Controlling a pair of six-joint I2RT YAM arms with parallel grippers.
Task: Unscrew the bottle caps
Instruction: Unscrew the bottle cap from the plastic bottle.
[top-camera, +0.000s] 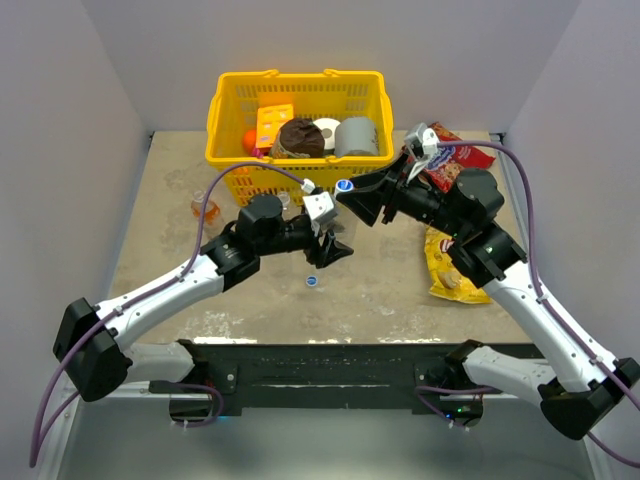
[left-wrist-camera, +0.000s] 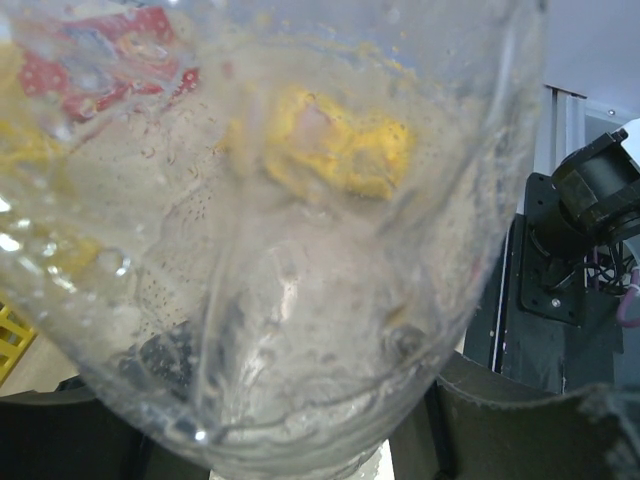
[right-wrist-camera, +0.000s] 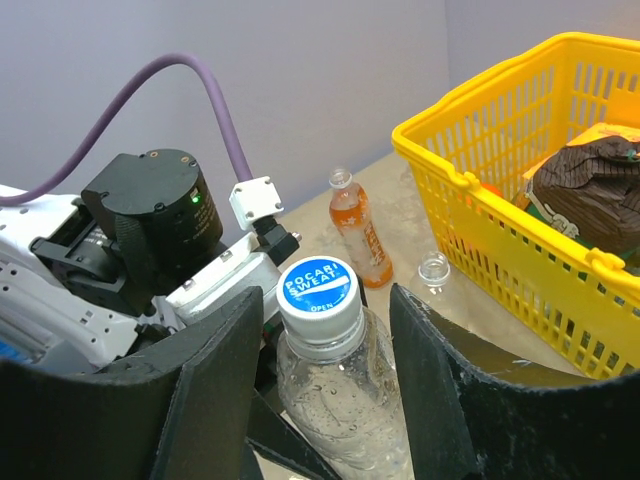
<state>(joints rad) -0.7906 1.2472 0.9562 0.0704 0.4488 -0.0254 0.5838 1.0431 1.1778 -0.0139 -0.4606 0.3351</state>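
Beige surface (top-camera: 380, 290), I see yellow basket (top-camera: 225, 120) at back holding grey roll (top-camera: 356, 137) and brown lump (top-camera: 298, 138) | left pincer (top-camera: 328, 248) clenched on clear bottle (right-wrist-camera: 335, 400) near mid-surface | right pincer (right-wrist-camera: 325, 300) spread, fingers flanking its blue cap (right-wrist-camera: 318, 288), not touching | orange bottle (right-wrist-camera: 358, 235) stands capless beside basket

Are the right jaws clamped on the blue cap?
No: the right jaws stand open, with a visible gap on each side of the blue cap of the clear bottle.

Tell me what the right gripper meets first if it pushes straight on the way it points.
The blue-faced cap of the clear bottle, which sits between the right gripper's open fingers. Behind it, probably the left arm, though depth is unclear.
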